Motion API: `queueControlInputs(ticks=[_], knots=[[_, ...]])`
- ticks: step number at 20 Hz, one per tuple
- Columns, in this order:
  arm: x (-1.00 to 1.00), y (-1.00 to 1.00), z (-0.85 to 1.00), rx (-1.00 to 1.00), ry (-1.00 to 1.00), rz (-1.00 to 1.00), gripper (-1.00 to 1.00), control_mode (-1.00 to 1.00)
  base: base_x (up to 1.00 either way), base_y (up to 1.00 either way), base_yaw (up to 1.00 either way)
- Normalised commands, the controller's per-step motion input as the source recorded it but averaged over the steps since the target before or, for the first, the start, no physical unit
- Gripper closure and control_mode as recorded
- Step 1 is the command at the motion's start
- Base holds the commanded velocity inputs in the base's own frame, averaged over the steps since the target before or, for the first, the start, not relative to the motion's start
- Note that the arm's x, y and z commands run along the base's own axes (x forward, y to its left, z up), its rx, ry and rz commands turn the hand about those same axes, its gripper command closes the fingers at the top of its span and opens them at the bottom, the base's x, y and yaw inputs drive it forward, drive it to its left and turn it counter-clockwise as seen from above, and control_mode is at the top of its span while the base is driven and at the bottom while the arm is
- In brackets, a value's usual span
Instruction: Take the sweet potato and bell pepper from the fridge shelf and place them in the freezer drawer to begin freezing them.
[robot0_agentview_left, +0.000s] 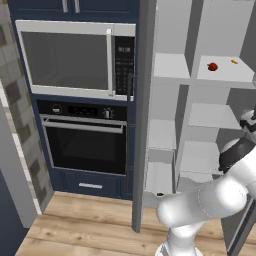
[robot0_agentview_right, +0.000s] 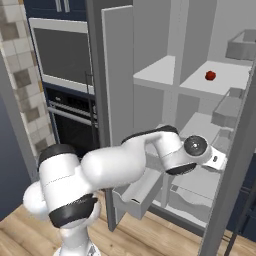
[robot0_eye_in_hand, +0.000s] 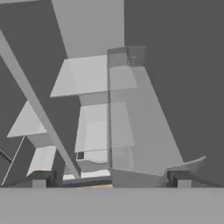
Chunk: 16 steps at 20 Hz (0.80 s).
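- The white arm (robot0_agentview_right: 125, 165) is reaching forward from the base into the open fridge, its wrist (robot0_agentview_right: 197, 150) lying level with the lower shelves.
- The hand (robot0_eye_in_hand: 109, 177) is showing 2 dark finger tips (robot0_eye_in_hand: 40, 178) set well apart with nothing between them, so it is released and grasping nothing.
- The freezer drawer (robot0_agentview_right: 135, 192) is standing pulled out low at the fridge's left side, just beneath the forearm; a small dark object (robot0_agentview_left: 160, 194) is lying in it, too small to identify.
- The fridge door (robot0_agentview_right: 112, 100) is standing open to the left of the compartments.
- The bell pepper (robot0_agentview_left: 213, 66) is sitting on the fridge shelf (robot0_agentview_left: 225, 75), in the right-hand section, above and well apart from the hand.
- A tiny orange sliver (robot0_agentview_left: 234, 62) is lying near the pepper on the same shelf.
- A microwave (robot0_agentview_left: 75, 60) is sitting above an oven (robot0_agentview_left: 85, 142) in the dark navy cabinet to the left.
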Motion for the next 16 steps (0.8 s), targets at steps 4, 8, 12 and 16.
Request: queueControlInputs(ticks=[4,8,12,16], knots=[[-0.22,-0.17,0.43,0.0,-0.18,-0.11,-1.0,-1.0,0.0,0.0,0.0],[-0.54,0.86,0.66,0.0,-0.07,-0.02,-1.0,-1.0,0.0,0.0,0.0],[-0.35,1.0,0.38,-0.02,0.02,0.0,-1.0,-1.0,0.0,0.0,0.0],[-0.23,1.0,0.07,-0.01,0.13,-0.03,-1.0,-1.0,0.0,0.0,0.0]])
